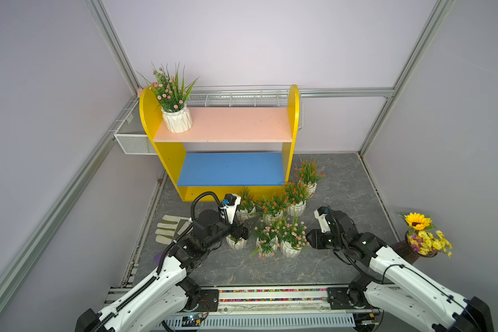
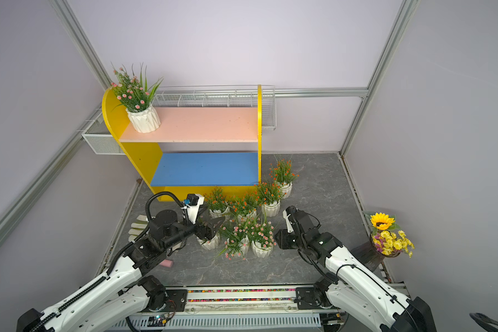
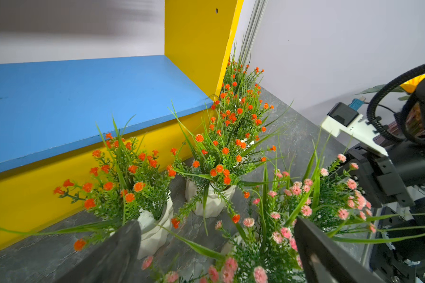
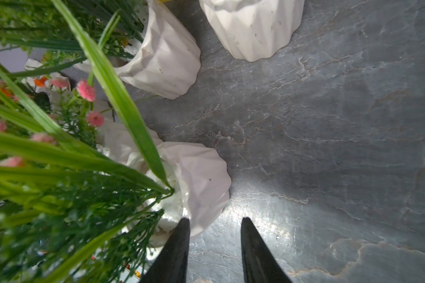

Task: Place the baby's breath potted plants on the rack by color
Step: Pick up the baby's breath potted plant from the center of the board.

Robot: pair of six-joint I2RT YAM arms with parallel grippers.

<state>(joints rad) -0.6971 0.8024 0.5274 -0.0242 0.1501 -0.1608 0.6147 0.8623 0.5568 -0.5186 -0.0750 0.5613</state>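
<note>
The right gripper (image 4: 215, 220) is shown low over the table (image 4: 329, 122), its jaws partly apart, with bare stone visible between them and nothing held. One finger (image 4: 179, 242) is placed at the rim of a white pot (image 4: 201, 176), and the other is outside it. That pot belongs to the pink plant (image 1: 292, 237) nearest this arm, whose foliage is tangled with that of a second pink plant (image 1: 266, 240) just beside it. The step in hand is judged to be a pinch on the pot's wall. It is best done with the wall set squarely between the fingers and the long leaves kept out of the pinch. The pot is best raised straight up before it is carried, so that the neighbour is not dragged over. The left gripper (image 1: 243, 230) is held wide open and empty above a third pink plant (image 1: 236, 244), and is best kept clear. Four orange plants (image 1: 272, 205) are grouped on the table by the near right end of the rack (image 1: 167, 161). A fourth pink plant (image 1: 174, 112) is already stood on the pink board (image 1: 230, 123), so the space beside it is judged the proper goal. The blue board (image 1: 230, 169) is bare.
</note>
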